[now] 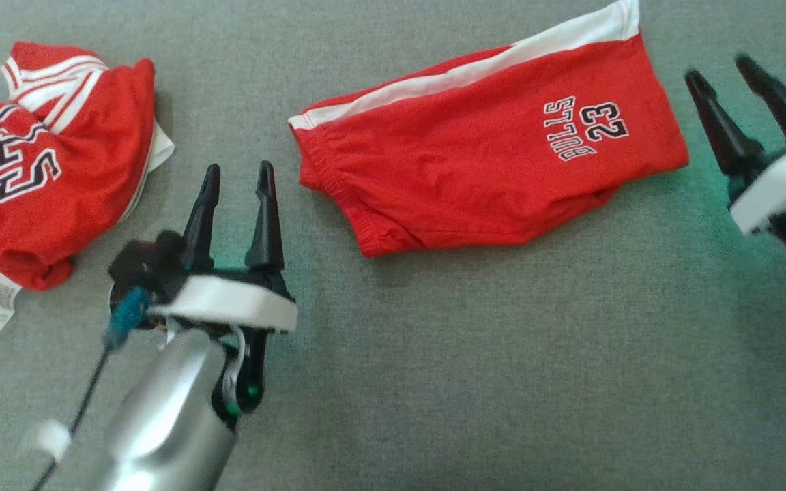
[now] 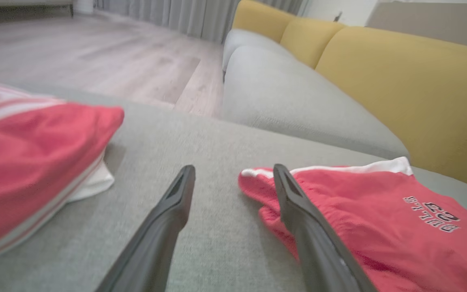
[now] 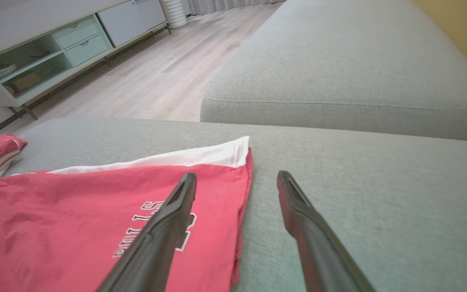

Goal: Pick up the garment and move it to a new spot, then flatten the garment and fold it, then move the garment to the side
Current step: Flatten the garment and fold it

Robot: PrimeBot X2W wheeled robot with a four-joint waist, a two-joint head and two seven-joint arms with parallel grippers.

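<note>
Dark two-fingered left gripper (image 1: 239, 167) on silver forearm (image 1: 168, 416) is seen nearest: fingers spread wide, nothing held, just off the waistband end of the folded red fabric shorts (image 1: 488, 164) with white side stripe. Shorts are laid flat on grey upholstered sofa cushion (image 1: 502, 382). Right gripper (image 1: 719, 67) is likewise spread wide, empty, beside the hem end. Crumpled red jersey (image 1: 52, 164) is seen apart, far left.

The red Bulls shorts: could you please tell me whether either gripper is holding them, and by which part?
Nothing is held. The left gripper and right gripper both stand open, clear of the red Bulls shorts lying on the grey cushion.
</note>
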